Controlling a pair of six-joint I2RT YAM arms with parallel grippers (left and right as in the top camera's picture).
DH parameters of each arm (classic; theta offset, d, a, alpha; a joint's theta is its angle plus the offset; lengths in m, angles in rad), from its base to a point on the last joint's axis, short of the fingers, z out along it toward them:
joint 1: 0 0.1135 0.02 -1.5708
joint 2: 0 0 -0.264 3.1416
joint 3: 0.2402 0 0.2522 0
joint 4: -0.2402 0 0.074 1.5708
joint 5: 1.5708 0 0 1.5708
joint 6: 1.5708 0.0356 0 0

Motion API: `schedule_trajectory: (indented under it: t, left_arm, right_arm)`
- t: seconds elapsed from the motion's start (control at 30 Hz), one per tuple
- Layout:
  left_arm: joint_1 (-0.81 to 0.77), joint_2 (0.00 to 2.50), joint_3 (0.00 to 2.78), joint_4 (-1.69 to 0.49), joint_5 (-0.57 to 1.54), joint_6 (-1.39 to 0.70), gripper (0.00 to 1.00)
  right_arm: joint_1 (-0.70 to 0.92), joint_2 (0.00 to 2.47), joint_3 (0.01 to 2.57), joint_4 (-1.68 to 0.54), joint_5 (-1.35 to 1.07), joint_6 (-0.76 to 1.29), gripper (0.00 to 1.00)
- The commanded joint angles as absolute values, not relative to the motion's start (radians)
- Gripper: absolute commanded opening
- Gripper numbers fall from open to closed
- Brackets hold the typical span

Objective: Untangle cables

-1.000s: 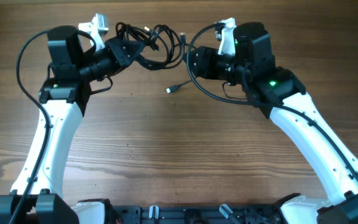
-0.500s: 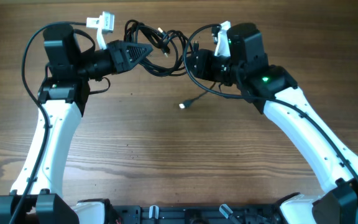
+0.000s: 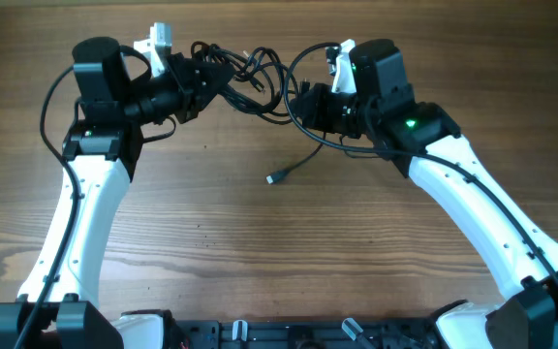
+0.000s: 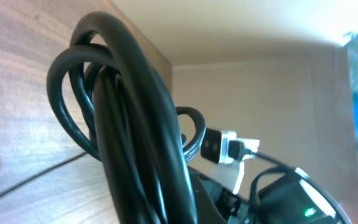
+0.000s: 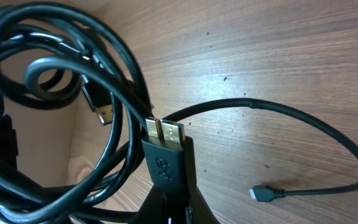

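Observation:
The cables (image 3: 245, 73) form a black tangled bundle held off the wooden table between my two grippers at the back. My left gripper (image 3: 209, 82) is shut on the bundle's left side; in the left wrist view the thick loops (image 4: 135, 124) fill the frame and hide the fingers. My right gripper (image 3: 298, 102) is shut on a black USB plug (image 5: 165, 158) whose metal tip points up. One cable runs from the bundle down to a loose small plug (image 3: 272, 178) hanging above the table (image 5: 263, 194). Another plug (image 4: 219, 146) dangles from the loops.
Bare wooden table (image 3: 279, 252) spreads in front of both arms. The table's back edge (image 3: 434, 8) runs just behind the bundle. My own arm wiring loops (image 3: 46, 97) hang beside each wrist.
My right gripper has closed onto the USB plug. The bundle shifted slightly, and the loose plug end moved left and toward the front of the table.

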State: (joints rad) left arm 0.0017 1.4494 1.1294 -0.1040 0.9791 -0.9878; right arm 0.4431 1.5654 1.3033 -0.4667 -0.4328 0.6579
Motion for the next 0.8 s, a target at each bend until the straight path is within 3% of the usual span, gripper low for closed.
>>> schedule_trajectory:
  t: [0.0,0.47,0.77]
  left_arm:
    - [0.016,1.446,1.145,-0.077,0.916,-1.248,0.04]
    - [0.016,1.446,1.145,-0.078,0.852,-1.494,0.04]
    - [0.015,1.446,1.145,-0.094,0.786,-1.505,0.04]
  right_arm:
    - [0.442,1.605,1.301,-0.495,-0.444,0.628,0.04]
    - [0.462,1.613,1.301,-0.534,-0.448,0.628,0.04]
    - [0.462,1.613,1.301,-0.549,-0.451,0.628,0.04]
